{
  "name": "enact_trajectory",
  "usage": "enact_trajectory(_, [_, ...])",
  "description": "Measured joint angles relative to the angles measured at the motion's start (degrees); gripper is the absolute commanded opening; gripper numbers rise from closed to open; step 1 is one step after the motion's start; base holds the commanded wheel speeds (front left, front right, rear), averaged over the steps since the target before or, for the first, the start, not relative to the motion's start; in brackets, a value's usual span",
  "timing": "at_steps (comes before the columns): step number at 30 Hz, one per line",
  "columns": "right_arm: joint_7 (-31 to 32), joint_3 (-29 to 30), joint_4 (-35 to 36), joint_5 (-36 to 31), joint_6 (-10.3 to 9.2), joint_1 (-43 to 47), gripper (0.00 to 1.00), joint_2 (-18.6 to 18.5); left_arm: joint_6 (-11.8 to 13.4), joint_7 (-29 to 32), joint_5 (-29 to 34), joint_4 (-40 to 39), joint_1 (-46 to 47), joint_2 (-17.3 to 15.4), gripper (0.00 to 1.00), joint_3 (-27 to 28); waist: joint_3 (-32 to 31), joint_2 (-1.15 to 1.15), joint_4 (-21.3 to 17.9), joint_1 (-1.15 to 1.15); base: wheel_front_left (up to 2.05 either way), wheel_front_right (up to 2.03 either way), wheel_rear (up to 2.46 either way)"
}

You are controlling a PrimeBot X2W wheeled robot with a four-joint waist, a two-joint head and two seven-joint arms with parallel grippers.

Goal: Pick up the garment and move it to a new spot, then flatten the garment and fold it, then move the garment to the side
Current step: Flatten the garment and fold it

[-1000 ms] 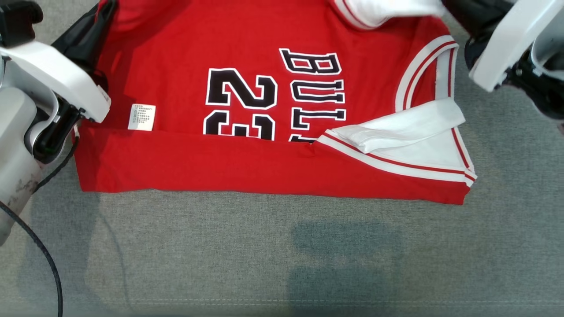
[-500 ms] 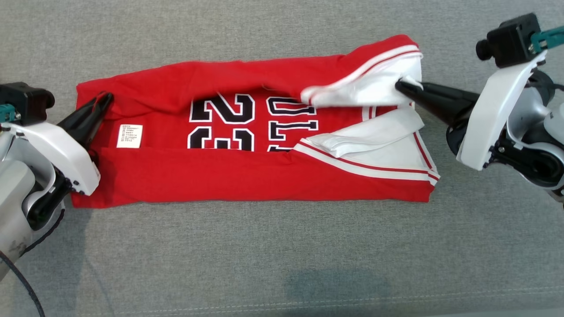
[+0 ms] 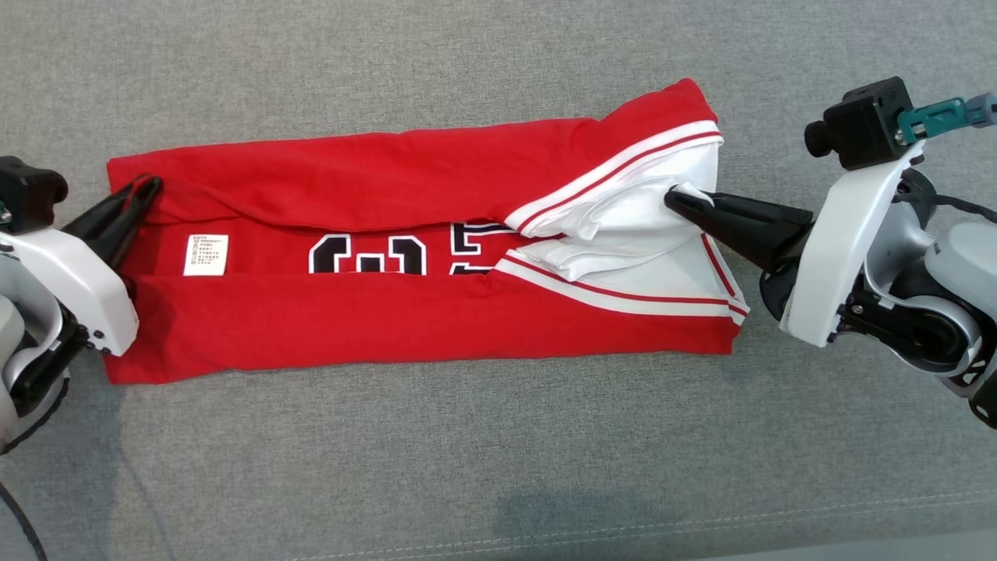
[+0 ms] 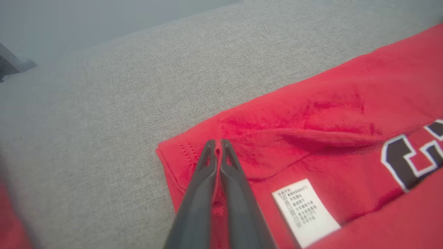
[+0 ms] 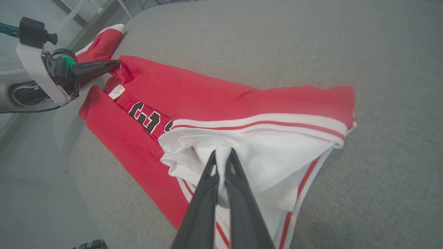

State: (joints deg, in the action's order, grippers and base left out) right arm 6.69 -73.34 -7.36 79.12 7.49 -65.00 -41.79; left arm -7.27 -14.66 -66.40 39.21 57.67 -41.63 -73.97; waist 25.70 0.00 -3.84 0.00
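The garment [image 3: 389, 327], a red jersey with white trim and black print, lies as a long band across the grey cushion. Its near third is folded up and its far third is drawn over, so just a strip of the print shows. My left gripper [image 3: 146, 188] is shut on the garment's far-left hem corner; the left wrist view shows red cloth [image 4: 328, 103] pinched at the gripper [image 4: 216, 143]. My right gripper [image 3: 679, 199] is shut on the white sleeve fabric at the right end. It grips the same fabric in the right wrist view [image 5: 223, 152], where the garment [image 5: 214, 93] stretches toward the left gripper [image 5: 116, 63].
The grey fabric surface [image 3: 498, 467] extends all round the garment, with a seam [image 3: 701, 526] along its near edge. A white care label [image 3: 206, 255] lies near the left end. Another red and white cloth piece [image 5: 102, 41] lies beyond the left arm.
The head camera has pulled back. Both grippers have carried the garment's far edge toward me, laying it over the middle and covering most of the print.
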Motion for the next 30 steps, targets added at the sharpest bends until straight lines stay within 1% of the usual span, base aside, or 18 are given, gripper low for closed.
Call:
enact_trajectory(5, [-1.3,-0.1,0.7,-0.1,0.00,1.7,0.00,0.7,0.0,0.0,1.9,0.4,0.0,-0.5,0.00,1.4,-0.8,0.00,-0.7,0.00,0.00,0.00,0.00])
enact_trajectory(18, [-3.8,-0.4,-2.9,-1.5,0.00,5.8,0.00,3.5,0.0,0.0,1.4,-0.3,-2.4,-1.0,0.00,0.4,-3.9,0.00,-0.9,0.00,0.00,0.00,0.00])
enact_trajectory(19, [-3.8,-0.4,-3.4,-1.5,0.00,5.9,0.33,3.8,0.0,0.0,1.3,0.2,-2.4,-0.9,0.13,0.5,-4.0,0.00,-0.9,0.00,0.00,0.00,0.00])
enact_trajectory(20, [-4.0,-0.4,-3.9,-1.6,0.00,6.0,1.00,4.1,0.0,0.0,1.4,0.7,-2.5,-0.8,0.57,0.8,-4.1,0.00,-0.9,0.00,0.00,0.00,0.00])
enact_trajectory(21, [-4.5,-0.4,-4.4,-1.8,0.00,6.0,1.00,4.3,0.0,0.0,1.4,1.3,-2.6,-0.8,1.00,1.1,-4.2,0.00,-0.9,0.00,0.00,0.00,0.00])
enact_trajectory(26, [-8.1,-0.4,-4.6,-1.3,0.00,6.0,1.00,5.1,0.0,0.0,2.8,3.1,-4.3,0.3,1.00,4.6,-5.0,0.00,-0.8,0.00,0.00,0.00,0.00])
enact_trajectory(30, [-10.9,-0.2,-4.6,0.4,0.00,6.1,1.00,3.9,0.0,0.0,3.8,2.8,-7.6,0.6,1.00,7.5,-6.5,0.00,-0.7,0.00,0.00,0.00,0.00])
